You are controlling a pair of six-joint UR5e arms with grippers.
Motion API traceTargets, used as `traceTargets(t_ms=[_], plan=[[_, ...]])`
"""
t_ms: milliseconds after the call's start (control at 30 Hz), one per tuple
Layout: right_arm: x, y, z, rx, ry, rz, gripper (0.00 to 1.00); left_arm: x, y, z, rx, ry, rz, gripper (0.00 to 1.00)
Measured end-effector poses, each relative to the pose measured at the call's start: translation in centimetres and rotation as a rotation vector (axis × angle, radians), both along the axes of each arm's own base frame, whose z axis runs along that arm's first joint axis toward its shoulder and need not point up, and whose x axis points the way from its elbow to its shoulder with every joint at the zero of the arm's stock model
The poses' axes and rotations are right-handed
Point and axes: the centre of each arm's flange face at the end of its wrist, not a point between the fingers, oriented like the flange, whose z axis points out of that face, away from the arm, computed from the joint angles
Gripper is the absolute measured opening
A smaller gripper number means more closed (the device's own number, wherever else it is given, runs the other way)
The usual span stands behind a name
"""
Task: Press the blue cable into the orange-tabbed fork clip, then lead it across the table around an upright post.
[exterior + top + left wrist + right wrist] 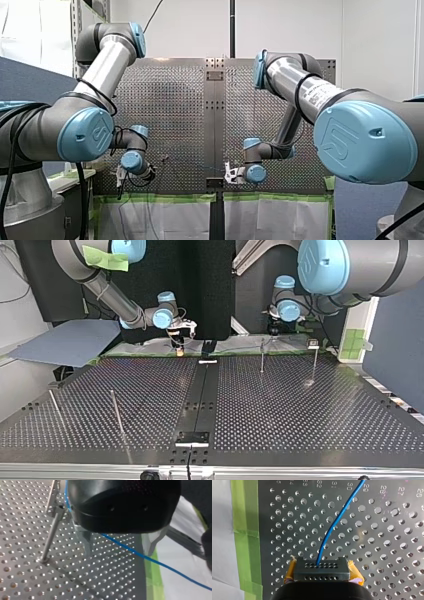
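— Where's the thin blue cable (pixel 337 522)?
— It runs over the perforated metal table (pixel 387 542) into my right gripper (pixel 321 566), whose yellow-padded jaws are pinched together on it, close to the green tape strip (pixel 244 530) at the table's edge.
— And the other arm?
— My left gripper (pixel 118 553) hangs with its metal jaws apart, the cable crossing under it, just beside a slim upright metal post (pixel 51 536).
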Motion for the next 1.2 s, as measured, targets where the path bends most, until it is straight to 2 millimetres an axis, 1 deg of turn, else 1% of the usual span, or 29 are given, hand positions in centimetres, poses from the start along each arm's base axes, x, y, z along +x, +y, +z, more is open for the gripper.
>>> traceTargets(t_ms=[167,400,500,567,900,1200], plan=[[0.0,0.0,0.0,0.002,0.001,0.0,0.0,-0.4,0.2,0.4,-0.002,0.001,0.002,1.0],[0.0,0.0,-0.1,0.003,0.002,0.0,0.0,-0.7,0.5,2.4,-0.004,-0.033,0.01,1.0],[0.0,0.0,-0.1,0.003,0.002,0.0,0.0,-0.8,0.3,3.4,-0.005,-0.056,0.003,1.0],[0.0,0.1,-0.1,0.004,0.002,0.0,0.0,-0.9,0.1,3.7,-0.004,-0.065,-0.006,1.0],[-0.1,0.1,-0.3,0.004,0.002,0.0,0.0,-1.3,-1.0,4.0,0.017,-0.075,-0.041,1.0],[-0.1,0.1,-0.4,0.005,0.002,0.0,0.0,-1.3,-1.4,4.3,0.024,-0.09,-0.054,1.0]])
